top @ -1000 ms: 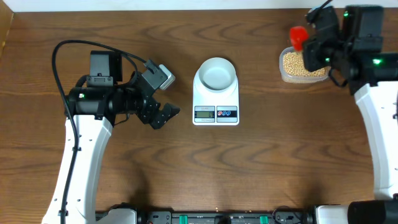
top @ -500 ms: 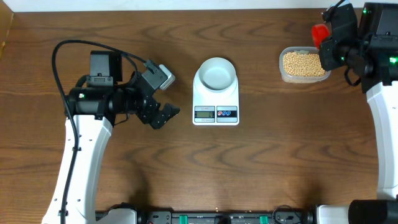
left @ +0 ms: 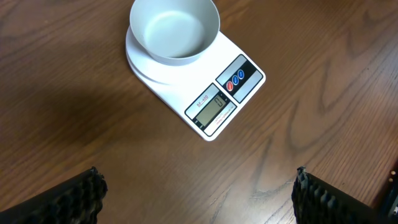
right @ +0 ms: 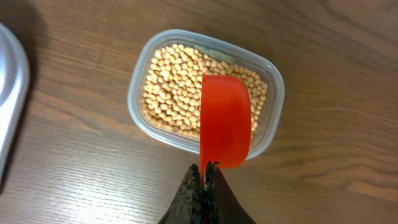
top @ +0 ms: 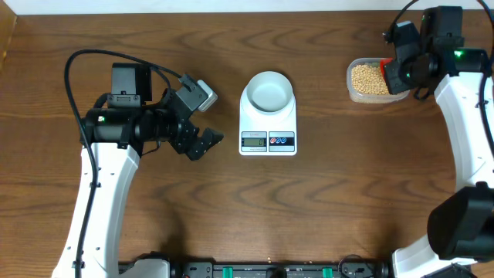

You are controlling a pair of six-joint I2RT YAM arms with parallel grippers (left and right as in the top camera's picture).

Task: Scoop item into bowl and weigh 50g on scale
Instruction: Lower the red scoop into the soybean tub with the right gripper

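The pale bowl (top: 268, 91) stands empty on the white scale (top: 268, 133) at the table's middle; both show in the left wrist view, bowl (left: 175, 31) and scale (left: 214, 102), whose display reads 0. Tan beans (top: 367, 79) fill a clear tub (top: 353, 93) at the far right, also in the right wrist view (right: 174, 87). My right gripper (top: 395, 65) is shut on the handle of a red scoop (right: 225, 121) and holds it on edge over the tub's right part. My left gripper (top: 202, 140) is open and empty, left of the scale.
The clear tub's rim (right: 135, 93) lies well in from the table's right edge. A grey rounded edge (right: 11, 93) shows at the left of the right wrist view. Bare wood lies in front of the scale.
My right gripper with the red scoop moved right, then came back left and down over the tub. The left arm has not moved.
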